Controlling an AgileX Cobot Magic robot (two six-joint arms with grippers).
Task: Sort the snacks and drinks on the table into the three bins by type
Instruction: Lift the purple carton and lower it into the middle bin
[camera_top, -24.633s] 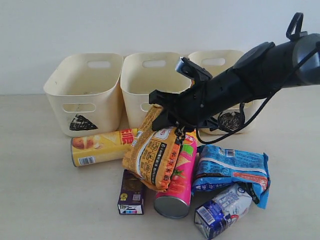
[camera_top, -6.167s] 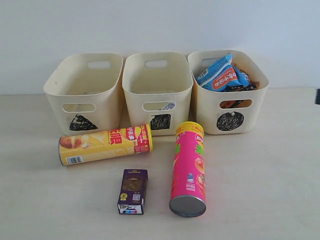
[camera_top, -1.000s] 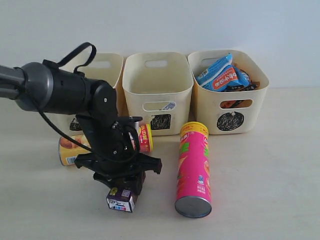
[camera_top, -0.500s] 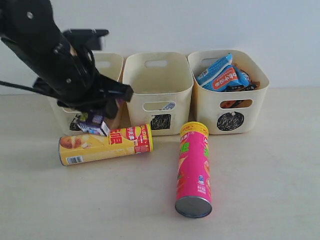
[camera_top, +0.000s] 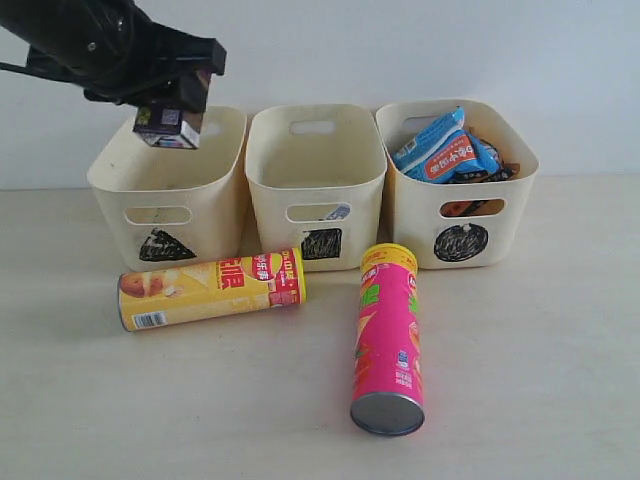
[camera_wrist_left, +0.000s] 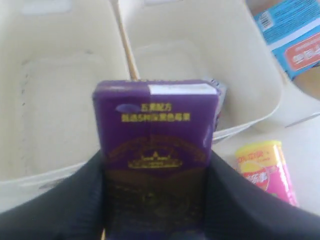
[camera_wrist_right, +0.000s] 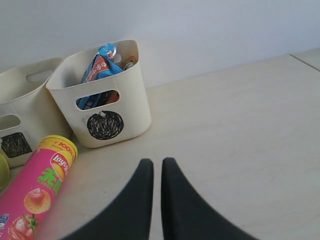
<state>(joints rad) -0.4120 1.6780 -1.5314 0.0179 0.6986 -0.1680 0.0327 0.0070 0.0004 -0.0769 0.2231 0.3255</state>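
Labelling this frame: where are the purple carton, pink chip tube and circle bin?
purple carton (camera_wrist_left: 155, 150), left wrist view, front face.
pink chip tube (camera_top: 388, 335), exterior view, mid-body.
circle bin (camera_top: 412, 230), exterior view, front wall.

Left gripper (camera_top: 172, 106) holds the purple carton (camera_top: 165, 128) — above the triangle bin (camera_top: 205, 200).

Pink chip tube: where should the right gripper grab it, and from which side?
Probably mid-body, from above. The pink chip tube lies on its side on the table, metal end toward the exterior camera, so close across its round width. The table beside both flanks is bare, so the right gripper should fit around it.
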